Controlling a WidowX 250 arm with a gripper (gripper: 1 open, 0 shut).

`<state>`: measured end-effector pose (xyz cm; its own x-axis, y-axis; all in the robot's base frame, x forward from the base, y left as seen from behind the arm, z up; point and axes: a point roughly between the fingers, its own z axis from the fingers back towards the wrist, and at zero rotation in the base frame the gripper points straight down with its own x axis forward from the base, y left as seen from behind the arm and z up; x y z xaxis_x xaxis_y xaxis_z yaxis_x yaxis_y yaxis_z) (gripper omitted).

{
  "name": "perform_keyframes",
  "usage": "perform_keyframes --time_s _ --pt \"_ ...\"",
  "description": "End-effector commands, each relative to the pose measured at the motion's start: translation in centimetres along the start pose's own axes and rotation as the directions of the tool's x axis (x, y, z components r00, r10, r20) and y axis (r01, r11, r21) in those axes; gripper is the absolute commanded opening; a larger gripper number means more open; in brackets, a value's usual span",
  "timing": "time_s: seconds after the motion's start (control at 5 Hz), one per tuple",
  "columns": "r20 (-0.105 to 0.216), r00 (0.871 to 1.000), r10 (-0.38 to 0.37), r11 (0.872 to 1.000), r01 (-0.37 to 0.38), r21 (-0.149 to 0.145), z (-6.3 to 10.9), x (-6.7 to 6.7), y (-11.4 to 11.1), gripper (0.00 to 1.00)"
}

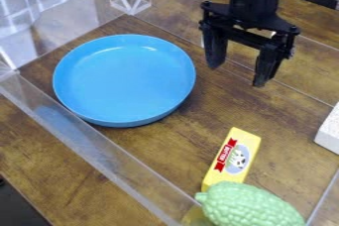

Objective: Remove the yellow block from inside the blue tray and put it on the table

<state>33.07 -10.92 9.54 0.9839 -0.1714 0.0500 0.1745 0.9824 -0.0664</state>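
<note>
We see the gripper (pixel 240 62) with jaws spread beside the empty tray (pixel 125 78); the block (pixel 232 159) lies on the worktop (pixel 284 131).

1. Gripper (pixel 240 59): all black with a matte finish, two long fingers (pixel 213 49) that taper toward narrow tips.
2. Finger mount: a black horizontal crossbar joins the tops of both fingers, with short angled struts running from it down to each finger.
3. Wrist: a dark, roughly cylindrical housing rises from the crossbar to the top edge of the view.
4. Cable: a thin black lead runs beside the wrist at upper right.
5. Markings: too small to tell.
</note>
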Motion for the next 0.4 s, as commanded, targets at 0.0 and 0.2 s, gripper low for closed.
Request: perform_keyframes --time_s 0.0,0.2 --pt "0.025 0.999 0.02 1.0 -0.02 -0.007 0.72 0.26 0.64 1.0" --pt "0.015 1.0 0.02 1.0 -0.02 -0.01 0.33 0.2 0.61 1.0"
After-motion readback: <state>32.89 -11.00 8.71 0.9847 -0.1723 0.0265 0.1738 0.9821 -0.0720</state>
